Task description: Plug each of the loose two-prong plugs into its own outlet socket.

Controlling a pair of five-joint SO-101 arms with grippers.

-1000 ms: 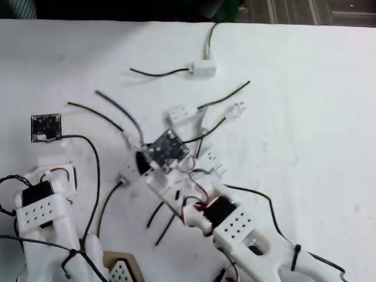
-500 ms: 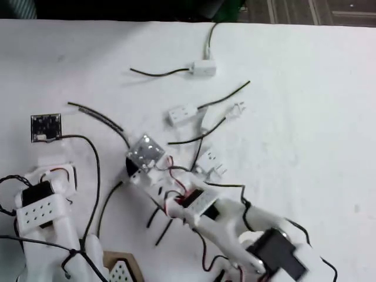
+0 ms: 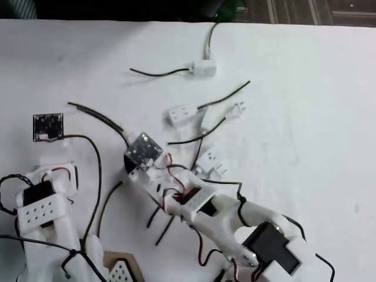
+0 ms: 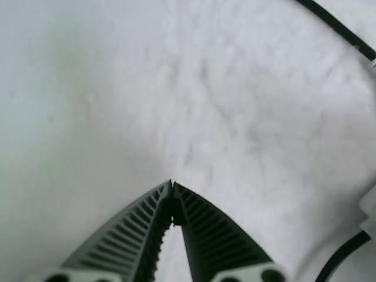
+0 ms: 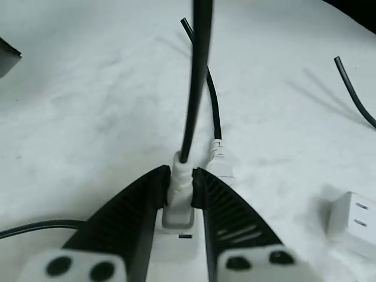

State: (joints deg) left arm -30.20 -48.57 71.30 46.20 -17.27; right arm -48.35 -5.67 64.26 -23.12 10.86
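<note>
four white, box-shaped outlets lie on the matte white table (image 3: 311,117). the first outlet block (image 3: 202,69) sits toward 12 o'clock. the second outlet block (image 3: 182,113) is near the middle. the third outlet block (image 3: 211,161) is at 5 o'clock of the second.

a small loose plug (image 3: 237,108) lies at 3 o'clock of the second block. several thin, round black cables (image 3: 97,116) curl across the cloth.

the right claw (image 5: 181,171) is just toward 8 o'clock of the table's middle. its two ribbed black fingers are narrow, pinching a white plug (image 5: 177,202) with a smooth black cord rising from it. the fourth outlet block lies beneath; i cannot tell whether the prongs are seated. a second white plug (image 5: 220,163) lies just beside it, apart from the fingers.

the left claw (image 4: 171,191) is near 8 o'clock. its two serrated grey fingers are pressed tip to tip around nothing, above bare cloth.
</note>
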